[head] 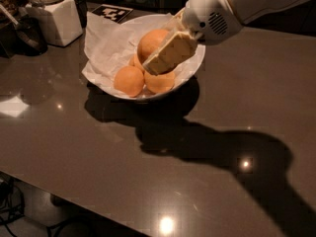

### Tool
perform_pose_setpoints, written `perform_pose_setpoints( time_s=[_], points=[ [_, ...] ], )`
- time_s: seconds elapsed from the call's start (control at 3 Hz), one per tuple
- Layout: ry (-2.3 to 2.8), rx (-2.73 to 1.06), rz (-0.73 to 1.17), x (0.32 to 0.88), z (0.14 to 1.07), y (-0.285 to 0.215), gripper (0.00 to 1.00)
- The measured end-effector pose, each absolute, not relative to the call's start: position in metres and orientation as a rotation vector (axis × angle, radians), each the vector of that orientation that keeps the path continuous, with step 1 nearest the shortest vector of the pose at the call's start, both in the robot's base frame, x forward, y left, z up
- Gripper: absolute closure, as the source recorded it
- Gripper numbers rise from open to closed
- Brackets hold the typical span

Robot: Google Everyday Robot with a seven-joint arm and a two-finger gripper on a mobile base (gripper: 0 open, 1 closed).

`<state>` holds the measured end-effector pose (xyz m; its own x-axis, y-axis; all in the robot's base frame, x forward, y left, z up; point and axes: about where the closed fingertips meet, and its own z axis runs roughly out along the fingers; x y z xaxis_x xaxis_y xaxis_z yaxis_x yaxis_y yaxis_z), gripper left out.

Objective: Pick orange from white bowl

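Note:
The white bowl [193,67], lined with crumpled white paper, stands at the back middle of the dark table. The orange [149,42] is the largest fruit and sits highest, above three smaller oranges [129,80] towards the bowl's front. My gripper [154,58] reaches down into the bowl from the upper right. One pale finger [170,53] lies across the orange's right front side. The other finger is hidden behind the fruit. The gripper is shut on the orange.
A white square-based jar [53,15] stands at the back left, with a dark object [27,33] next to it. A black-and-white marker tag [114,13] lies behind the bowl. The table's front edge [98,201] runs diagonally across the bottom left.

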<state>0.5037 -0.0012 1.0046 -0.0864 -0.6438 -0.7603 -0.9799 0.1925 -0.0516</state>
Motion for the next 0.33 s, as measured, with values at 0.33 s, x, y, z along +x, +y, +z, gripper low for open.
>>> perform_pose_setpoints(
  time_s=[0.33],
  points=[
    [1.808,-1.524,0.646,0.5037,1.0046,-0.0012,1.00]
  ],
)
